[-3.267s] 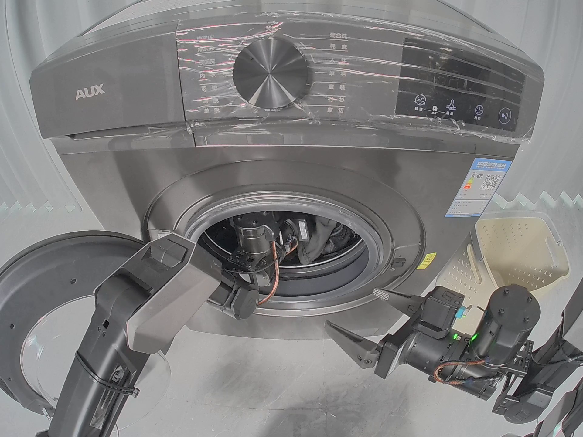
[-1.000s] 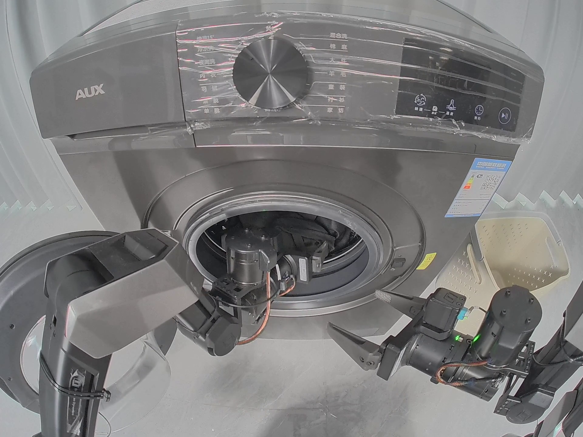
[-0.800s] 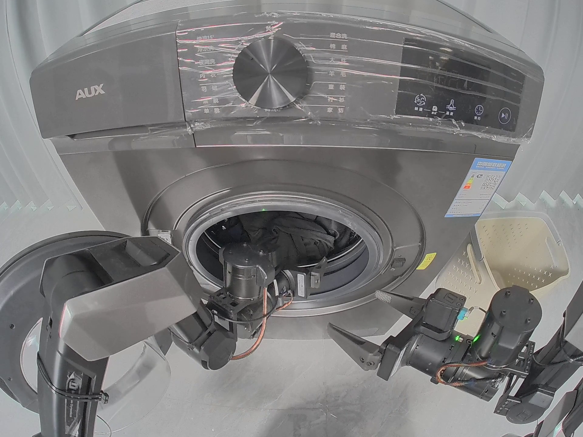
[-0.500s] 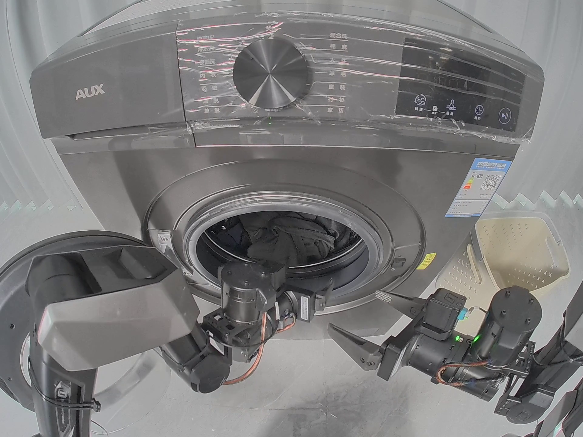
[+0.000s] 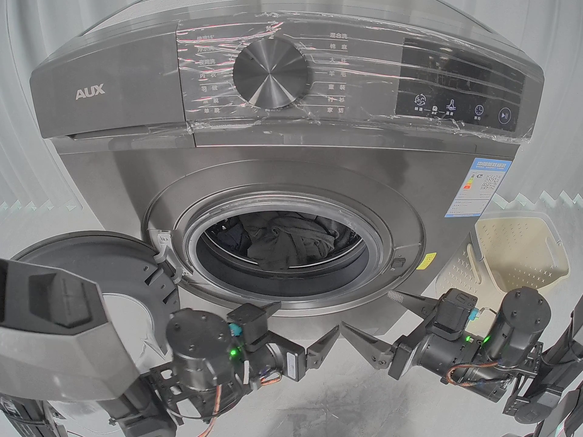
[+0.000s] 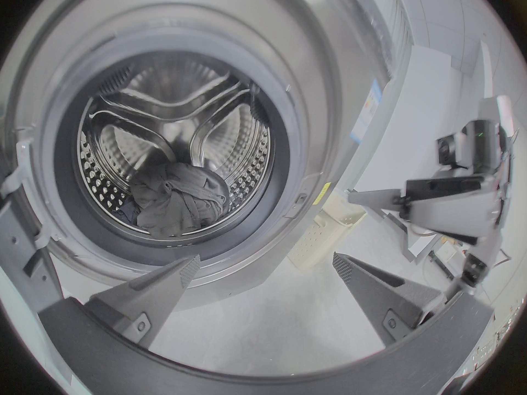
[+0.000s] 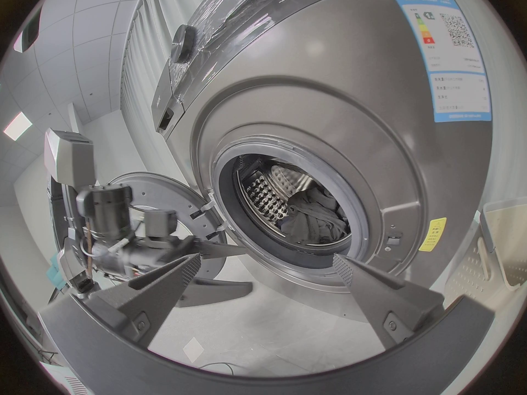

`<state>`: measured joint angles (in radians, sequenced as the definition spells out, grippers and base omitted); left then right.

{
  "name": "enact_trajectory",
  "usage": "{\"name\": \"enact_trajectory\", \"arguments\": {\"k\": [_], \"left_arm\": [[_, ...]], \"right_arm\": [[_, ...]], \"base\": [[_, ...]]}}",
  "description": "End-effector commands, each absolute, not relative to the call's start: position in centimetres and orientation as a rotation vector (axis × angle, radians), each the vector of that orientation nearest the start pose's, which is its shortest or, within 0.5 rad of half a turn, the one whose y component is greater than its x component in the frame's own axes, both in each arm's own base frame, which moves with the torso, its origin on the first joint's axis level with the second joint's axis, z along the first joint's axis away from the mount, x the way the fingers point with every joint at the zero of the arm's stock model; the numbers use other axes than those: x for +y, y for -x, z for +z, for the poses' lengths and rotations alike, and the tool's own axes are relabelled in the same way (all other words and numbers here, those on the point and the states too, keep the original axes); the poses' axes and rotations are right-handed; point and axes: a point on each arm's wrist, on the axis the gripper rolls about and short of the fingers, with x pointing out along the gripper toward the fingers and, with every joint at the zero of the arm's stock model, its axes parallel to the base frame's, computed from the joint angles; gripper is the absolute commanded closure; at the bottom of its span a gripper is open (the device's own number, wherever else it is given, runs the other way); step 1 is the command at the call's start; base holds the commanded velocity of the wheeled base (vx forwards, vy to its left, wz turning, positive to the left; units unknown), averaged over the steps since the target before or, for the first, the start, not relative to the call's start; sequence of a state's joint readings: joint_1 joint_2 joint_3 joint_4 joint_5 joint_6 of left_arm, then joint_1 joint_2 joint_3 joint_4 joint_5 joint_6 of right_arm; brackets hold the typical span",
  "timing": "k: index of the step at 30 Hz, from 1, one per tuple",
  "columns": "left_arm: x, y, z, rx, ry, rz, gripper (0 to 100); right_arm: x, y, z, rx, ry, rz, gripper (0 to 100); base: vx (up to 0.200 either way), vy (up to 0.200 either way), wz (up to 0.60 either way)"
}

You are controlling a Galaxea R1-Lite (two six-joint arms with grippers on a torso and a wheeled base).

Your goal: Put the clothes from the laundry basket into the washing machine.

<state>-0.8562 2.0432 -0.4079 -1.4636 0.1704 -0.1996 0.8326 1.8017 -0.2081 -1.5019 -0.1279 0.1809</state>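
Note:
A dark grey bundle of clothes lies inside the drum of the grey washing machine, whose round opening faces me. My left gripper hangs open and holds nothing, in front of the opening and outside it. In the left wrist view the clothes rest on the drum floor beyond my left gripper. My right gripper is open too, just right of the left one and below the opening's rim. The right wrist view has the clothes past my right gripper.
The machine's door stands swung open at the left, close to my left arm. A cream perforated laundry basket sits on the floor to the machine's right, with no clothes visible in it. Pale floor lies below both grippers.
My left arm has drawn back out of the drum and risen in front of the machine, leaving the dark clothes inside. The right gripper shifted slightly right.

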Motion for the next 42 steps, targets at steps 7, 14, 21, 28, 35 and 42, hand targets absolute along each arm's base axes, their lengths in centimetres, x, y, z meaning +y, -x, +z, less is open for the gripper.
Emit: {"name": "enact_trajectory", "arguments": {"k": [7, 14, 21, 28, 35, 42], "left_arm": [[-17.0, -13.8, 11.9, 0.103, 0.204, -0.692, 0], [-15.2, -12.8, 11.8, 0.11, 0.187, -0.651, 0], [-14.0, -12.1, 11.5, 0.119, 0.161, -0.588, 0], [-13.1, -11.9, 12.2, 0.08, 0.164, -0.565, 0], [-11.4, -12.0, 13.0, 0.038, 0.119, -0.451, 0], [-10.7, -11.8, 13.3, 0.042, 0.109, -0.426, 0]], "right_arm": [[15.2, -14.2, 12.2, 0.099, -0.145, 0.643, 0], [12.1, -13.4, 12.9, 0.065, -0.152, 0.563, 0], [10.3, -13.5, 12.6, 0.077, -0.143, 0.477, 0], [8.4, -13.6, 12.6, 0.108, -0.124, 0.381, 0], [6.8, -12.0, 13.0, 0.135, -0.11, 0.351, 0], [5.8, -10.3, 12.9, 0.178, -0.095, 0.344, 0]], "base": [[0.0, 0.0, 0.0], [0.0, 0.0, 0.0], [0.0, 0.0, 0.0], [-0.143, 0.0, 0.0], [-0.2, 0.0, 0.0], [-0.2, 0.0, 0.0]]}}
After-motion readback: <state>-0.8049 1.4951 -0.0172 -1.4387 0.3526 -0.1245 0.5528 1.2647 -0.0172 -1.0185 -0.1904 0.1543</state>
